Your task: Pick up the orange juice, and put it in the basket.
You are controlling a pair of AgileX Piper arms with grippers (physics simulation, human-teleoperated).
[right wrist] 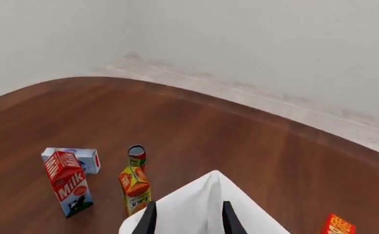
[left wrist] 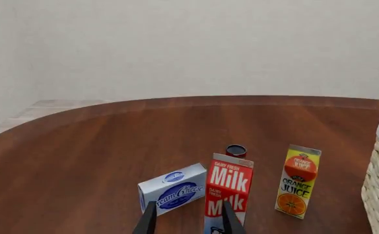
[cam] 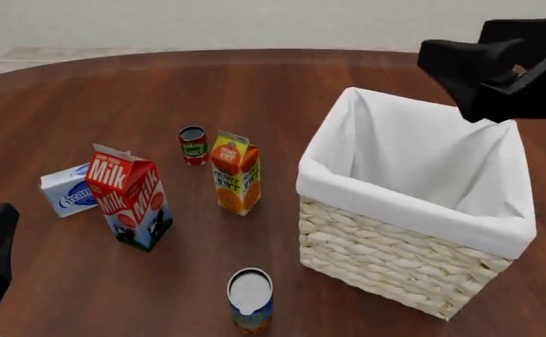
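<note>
Front view: orange juice point(cam: 236, 173) stands upright on the bench point(cam: 114, 98), left of the basket point(cam: 413, 239) and apart from it, right of a small can point(cam: 194, 144) and the Milk carton point(cam: 129, 196). Both grippers' jaws are parted and empty, left point(left wrist: 188, 218) and right point(right wrist: 187, 218).

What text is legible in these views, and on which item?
"DAIRY FRESH Milk", printed twice: milk carton.
"ORANGE JUICE": orange juice; small print above it is blurred.
"Cream Cheese": cream cheese box.
Small red can: label too small to read.
Blue can: label unreadable.
Red packet: yellow lettering, blurred.
</note>
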